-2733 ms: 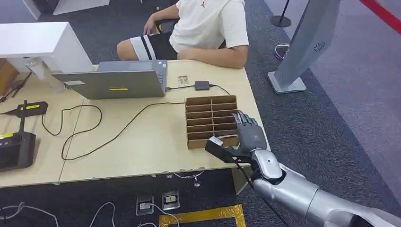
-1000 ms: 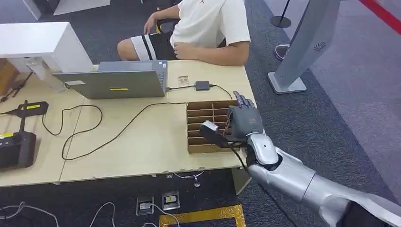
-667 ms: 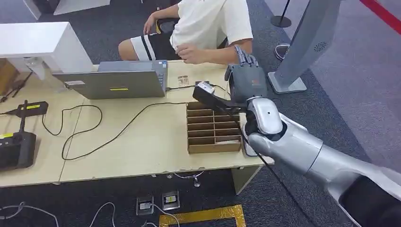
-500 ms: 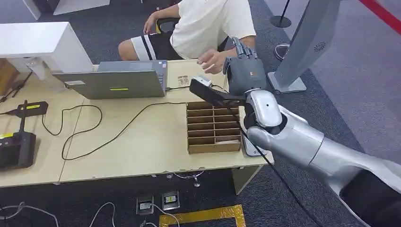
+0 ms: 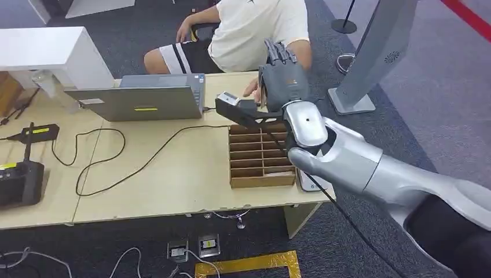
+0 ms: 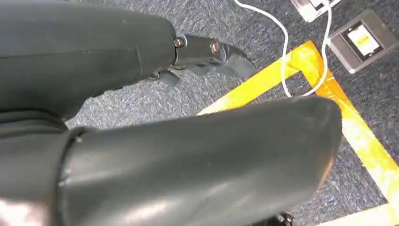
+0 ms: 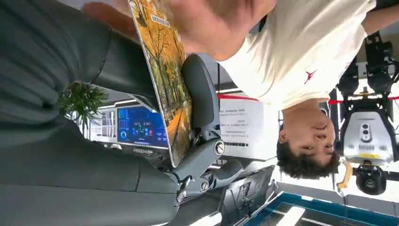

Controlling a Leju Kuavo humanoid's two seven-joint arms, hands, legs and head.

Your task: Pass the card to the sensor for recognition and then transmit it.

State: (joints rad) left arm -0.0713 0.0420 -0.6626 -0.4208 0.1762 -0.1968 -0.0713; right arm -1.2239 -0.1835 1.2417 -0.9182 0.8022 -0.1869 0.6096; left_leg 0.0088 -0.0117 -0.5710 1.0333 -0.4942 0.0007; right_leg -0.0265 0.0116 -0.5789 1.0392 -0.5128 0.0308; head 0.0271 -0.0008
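Right wrist view | right hand (image 7: 70, 108) grips card (image 7: 164, 80) | person's hand (image 7: 211, 23) cut off

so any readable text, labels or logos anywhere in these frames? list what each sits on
No text reads clearly.
Card held by the right hand: small label strip at its corner, too blurred to read.
Person's white shirt: small red figure logo, no words.
Grey stand: round swirl emblem, no lettering.
White signs behind the person: printed lines, too small.
Laptop: yellow sticker, unreadable.
Black device: yellow label, unreadable.
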